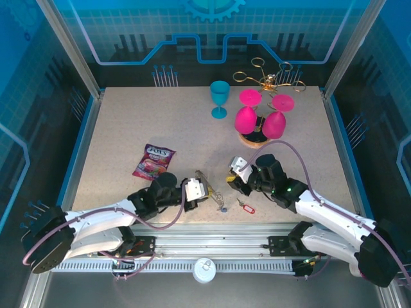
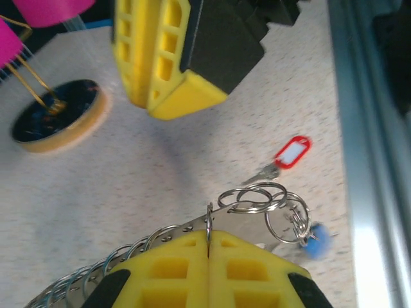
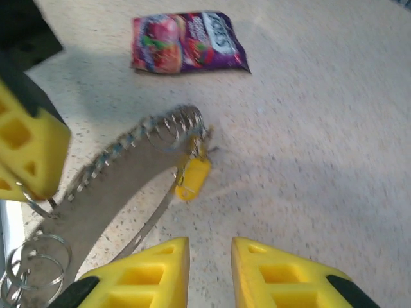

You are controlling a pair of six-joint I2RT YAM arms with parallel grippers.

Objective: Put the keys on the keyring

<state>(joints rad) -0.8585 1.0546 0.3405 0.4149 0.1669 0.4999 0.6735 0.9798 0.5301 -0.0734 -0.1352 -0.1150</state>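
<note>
Indoors, speckled beige tabletop (image 1: 160,122), red-tagged key (image 1: 246,208) lying loose, blue patterned walls (image 1: 205,32)

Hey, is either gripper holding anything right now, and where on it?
The left gripper has its jaws shut on the keyring, pinching it beside the small split rings. The right gripper is open, holding nothing.

Yellow key (image 3: 191,178) at coiled keyring (image 3: 168,131)

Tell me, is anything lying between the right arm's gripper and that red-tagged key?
No. In the left wrist view, the table between the right gripper and the red-tagged key is bare.
</note>
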